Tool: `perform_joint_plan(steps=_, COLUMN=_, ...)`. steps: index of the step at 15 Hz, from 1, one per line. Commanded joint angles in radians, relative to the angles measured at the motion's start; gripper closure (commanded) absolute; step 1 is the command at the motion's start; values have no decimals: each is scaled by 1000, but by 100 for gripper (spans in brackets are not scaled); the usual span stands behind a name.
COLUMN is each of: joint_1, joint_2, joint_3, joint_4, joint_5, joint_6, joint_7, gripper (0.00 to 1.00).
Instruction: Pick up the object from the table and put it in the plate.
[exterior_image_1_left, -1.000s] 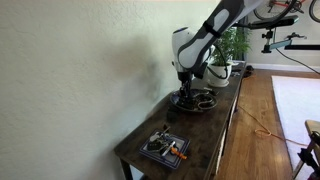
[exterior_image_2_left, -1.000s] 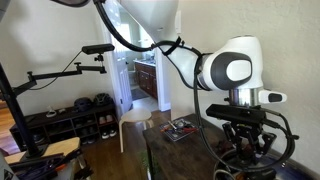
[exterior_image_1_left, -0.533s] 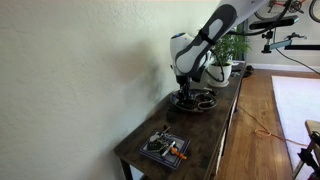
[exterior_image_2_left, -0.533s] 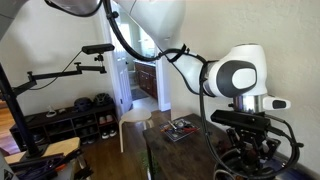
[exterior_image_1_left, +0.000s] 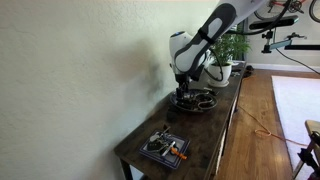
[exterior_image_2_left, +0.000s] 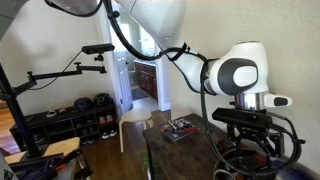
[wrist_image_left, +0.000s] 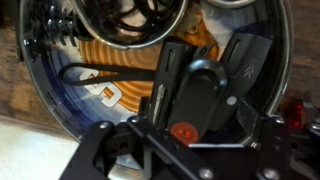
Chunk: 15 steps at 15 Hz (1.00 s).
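A pale textured wall (exterior_image_1_left: 70, 70) runs flush along one long edge of the narrow dark wooden table (exterior_image_1_left: 205, 135); the other long edge faces open wood floor. At the near end sits a square dark tray (exterior_image_1_left: 146, 151) of orange-and-grey pieces, with a stretch of tabletop between it and the round, glossy dark plate (wrist_image_left: 40, 95). The claw (exterior_image_1_left: 184, 92) hangs low over that plate, just beside a white plant pot (exterior_image_1_left: 222, 70). In the wrist view the small black blocky object (wrist_image_left: 203, 95) lies inside the plate's rim between the claw's dark fingers. It is released, not grasped.

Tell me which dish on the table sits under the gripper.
The round dark plate beside the potted plant; the gripper hangs over it. The square tray with orange pieces lies far off.
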Motion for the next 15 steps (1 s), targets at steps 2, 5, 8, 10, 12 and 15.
perform_joint_plan(steps=2, joint_1=-4, joint_2=-119, joint_3=29, joint_4=-89, joint_5=6, joint_6=-50, joint_7=11, gripper=0)
perform_joint_plan(steps=5, joint_1=-2, joint_2=-176, joint_3=43, joint_4=-125, joint_5=14, joint_6=-92, joint_7=14, gripper=0)
perform_joint_plan(steps=8, joint_1=-4, joint_2=-225, joint_3=57, joint_4=-161, joint_5=28, joint_6=-122, joint_7=16, gripper=0)
perform_joint_plan(steps=10, joint_1=-2, joint_2=-253, joint_3=62, joint_4=-187, joint_5=32, joint_6=-124, joint_7=20, gripper=0)
perform_joint_plan(steps=12, joint_1=0, joint_2=-275, joint_3=64, joint_4=-211, joint_5=34, joint_6=-122, joint_7=26, gripper=0)
perform_joint_plan(steps=15, joint_1=-3, joint_2=-220, joint_3=63, joint_4=-149, joint_5=21, joint_6=-116, joint_7=6, gripper=0)
